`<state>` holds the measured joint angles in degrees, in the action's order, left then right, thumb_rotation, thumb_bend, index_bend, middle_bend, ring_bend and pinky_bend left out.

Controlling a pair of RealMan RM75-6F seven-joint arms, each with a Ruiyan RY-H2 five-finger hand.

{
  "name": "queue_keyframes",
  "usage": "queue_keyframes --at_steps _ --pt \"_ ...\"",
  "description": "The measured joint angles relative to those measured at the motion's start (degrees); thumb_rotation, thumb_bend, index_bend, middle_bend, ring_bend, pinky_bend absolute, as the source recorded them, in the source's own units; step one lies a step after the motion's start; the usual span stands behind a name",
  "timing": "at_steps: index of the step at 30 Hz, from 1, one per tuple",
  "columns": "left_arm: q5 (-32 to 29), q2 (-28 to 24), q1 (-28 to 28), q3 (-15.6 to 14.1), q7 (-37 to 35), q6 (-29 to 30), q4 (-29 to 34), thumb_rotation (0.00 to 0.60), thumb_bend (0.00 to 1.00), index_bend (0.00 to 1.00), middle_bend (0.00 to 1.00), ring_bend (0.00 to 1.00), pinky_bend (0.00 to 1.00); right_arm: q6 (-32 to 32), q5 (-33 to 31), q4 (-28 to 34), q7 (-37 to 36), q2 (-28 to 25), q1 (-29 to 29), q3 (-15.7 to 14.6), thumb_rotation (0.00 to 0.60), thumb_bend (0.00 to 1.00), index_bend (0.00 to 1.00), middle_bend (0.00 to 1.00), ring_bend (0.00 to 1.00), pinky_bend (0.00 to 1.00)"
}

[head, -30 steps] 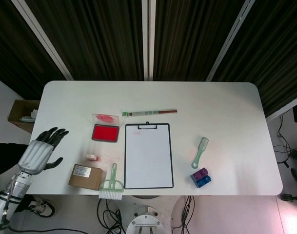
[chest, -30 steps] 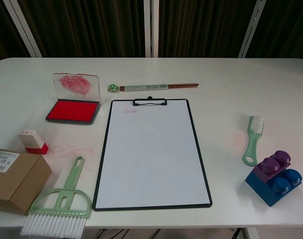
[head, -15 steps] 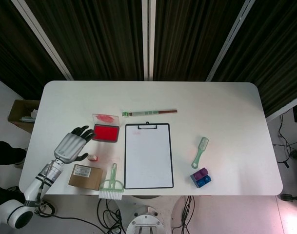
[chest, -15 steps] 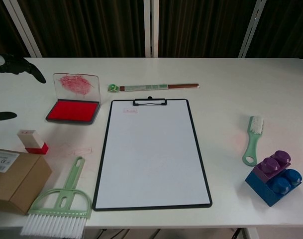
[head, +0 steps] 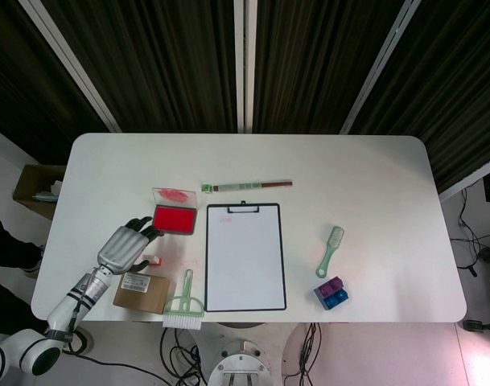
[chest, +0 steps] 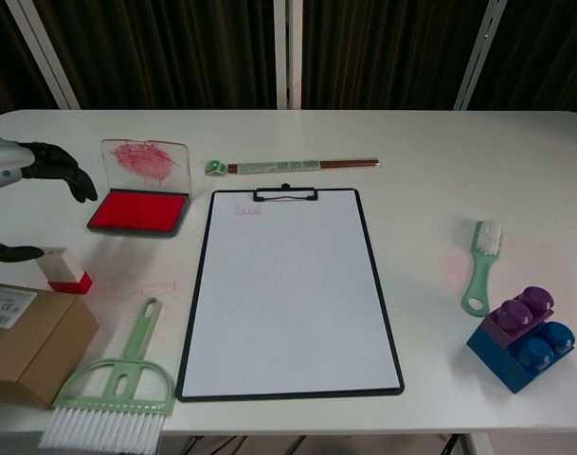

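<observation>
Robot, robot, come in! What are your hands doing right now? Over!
Left hand open, above the small stamp, not gripping. Right hand out of view. Cardboard box close beside the stamp.

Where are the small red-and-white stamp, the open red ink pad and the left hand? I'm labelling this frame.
small red-and-white stamp (chest: pixel 63 270), chest view, white top.
open red ink pad (chest: pixel 139 209), chest view, red pad.
left hand (head: pixel 125 247), head view, grey back.

Both views are bright and evenly lit from above, with the white desk (head: pixel 373 177) close to washed out in the head view. Shadows are soft and short; the green brush (chest: pixel 113 384) casts only a faint one. The clear lid of the ink pad (chest: pixel 144 167) shows slight sheen. The dark slatted backdrop stays dim. Focus is sharp throughout, though the left robot hand (chest: pixel 23 171) is cut off by the chest view's edge.
</observation>
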<state>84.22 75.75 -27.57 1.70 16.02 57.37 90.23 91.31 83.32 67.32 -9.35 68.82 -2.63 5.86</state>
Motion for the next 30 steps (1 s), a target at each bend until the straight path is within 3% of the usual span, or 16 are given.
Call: queue_keyframes --at_steps 17,30 --pt "-5.2 2.3 -2.4 -0.7 6.3 -3.4 -0.6 0.6 0.26 0.35 0.35 0.12 0.21 -1.2 -0.5 -0.8 -0.3 0.4 0.1 0.1 0.6 0.23 0.0 0.0 0.0 0.0" --pt "-6.4 3.2 -2.9 -1.5 7.2 -3.0 -1.5 0.6 0.29 0.39 0.42 0.15 0.21 -2.5 -0.9 -0.8 -0.2 0.3 0.3 -0.1 0.6 0.23 0.0 0.0 0.0 0.0"
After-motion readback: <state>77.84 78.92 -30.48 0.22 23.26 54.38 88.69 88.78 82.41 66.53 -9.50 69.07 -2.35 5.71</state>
